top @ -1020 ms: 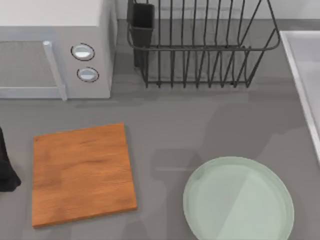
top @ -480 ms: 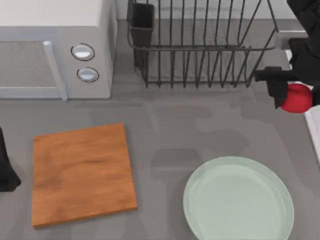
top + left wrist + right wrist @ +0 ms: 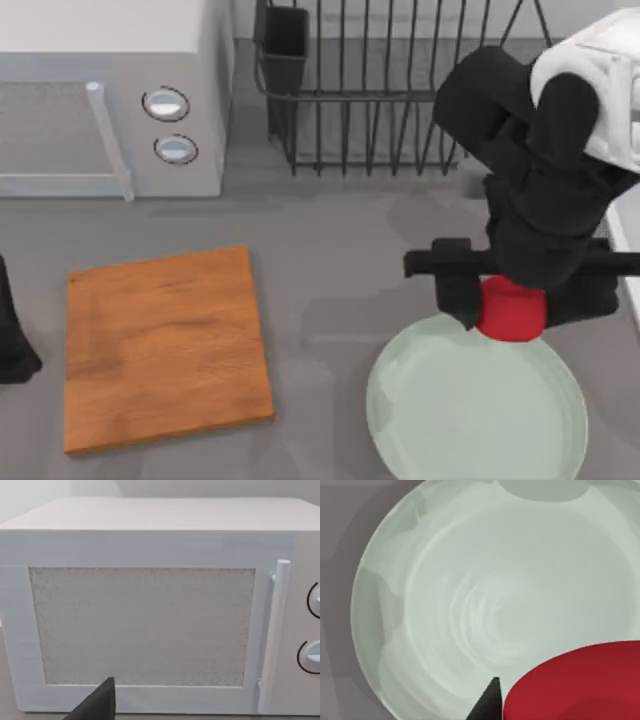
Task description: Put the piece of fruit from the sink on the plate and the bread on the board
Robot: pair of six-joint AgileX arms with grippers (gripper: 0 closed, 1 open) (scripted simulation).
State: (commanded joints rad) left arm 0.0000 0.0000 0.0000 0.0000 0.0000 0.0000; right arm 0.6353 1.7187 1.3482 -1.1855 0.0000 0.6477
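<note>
My right gripper (image 3: pixel 515 300) is shut on the piece of fruit (image 3: pixel 511 308), a small bright red ball. It hangs over the far rim of the pale green plate (image 3: pixel 470 420). The right wrist view looks down on the fruit (image 3: pixel 580 685), with the plate (image 3: pixel 470 580) below it. The wooden board (image 3: pixel 165 345) lies bare at the left. A strip of the sink's pale rim (image 3: pixel 622 232) shows at the right edge behind the arm. The bread is out of view. My left arm (image 3: pixel 12 340) stays parked at the table's left edge.
A white microwave (image 3: pixel 110 100) stands at the back left, and the left wrist view faces its door (image 3: pixel 142 625). A black wire dish rack (image 3: pixel 390 90) stands at the back middle. Grey countertop lies between board and plate.
My right arm has swung in from the sink side, carrying the red fruit left and forward until it hangs over the plate's far rim. The left arm has not moved.
</note>
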